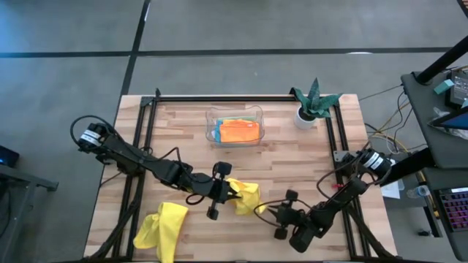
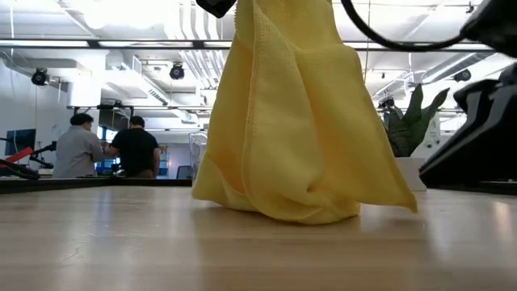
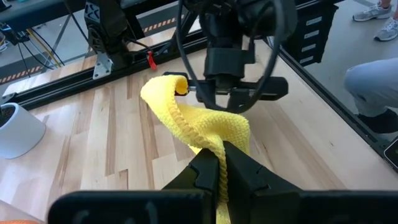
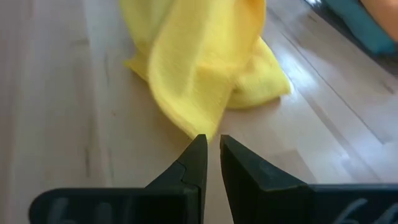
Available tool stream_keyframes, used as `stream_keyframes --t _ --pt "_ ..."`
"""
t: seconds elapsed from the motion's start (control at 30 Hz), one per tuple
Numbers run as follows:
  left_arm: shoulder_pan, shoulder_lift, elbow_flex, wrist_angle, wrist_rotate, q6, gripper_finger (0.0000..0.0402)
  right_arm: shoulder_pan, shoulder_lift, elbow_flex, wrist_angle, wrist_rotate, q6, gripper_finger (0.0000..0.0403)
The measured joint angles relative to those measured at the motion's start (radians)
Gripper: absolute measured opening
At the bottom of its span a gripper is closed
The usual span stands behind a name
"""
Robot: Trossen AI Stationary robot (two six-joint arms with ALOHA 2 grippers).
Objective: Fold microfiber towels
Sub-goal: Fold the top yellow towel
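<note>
Centre-bottom of the high view: the left gripper (image 1: pixel 232 191) is clamped on a yellow towel (image 1: pixel 245 196), lifting it off the table (image 1: pixel 292 157). The right gripper (image 1: pixel 268 212), lower right, is just short of its other corner.

Bright, even ceiling light; soft shadows; yellow towel (image 4: pixel 205 62) blurred in right wrist view.
</note>
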Motion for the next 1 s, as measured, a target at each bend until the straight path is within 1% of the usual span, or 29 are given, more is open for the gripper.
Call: stream_keyframes --t 0.2,0.33,0.43,0.53,0.63,0.77,1.0 --pt "0.0 0.0 0.0 0.0 0.0 0.0 0.0 0.0 0.0 -0.041 0.0 0.0 0.084 0.0038" --pt "0.0 0.0 0.0 0.0 0.0 0.0 0.0 0.0 0.0 -0.048 0.001 0.001 0.099 0.0038" --pt "0.0 0.0 0.0 0.0 0.01 -0.001 0.0 -0.001 0.0 -0.044 0.002 0.01 0.073 0.0038" --pt "-0.001 0.0 -0.005 0.0 0.054 -0.008 0.0 -0.004 0.0 -0.034 0.006 0.054 0.028 0.0038" --pt "-0.007 0.0 -0.017 0.001 0.084 -0.01 0.0 -0.015 0.001 -0.02 0.007 0.062 -0.015 0.0043" --pt "-0.015 0.0 -0.032 0.002 0.087 -0.01 0.0 -0.037 0.001 -0.004 0.016 0.055 -0.065 0.0072" --pt "-0.018 0.0 -0.057 0.0 0.087 -0.012 0.0 -0.049 0.001 0.022 0.026 0.05 -0.12 0.0163"
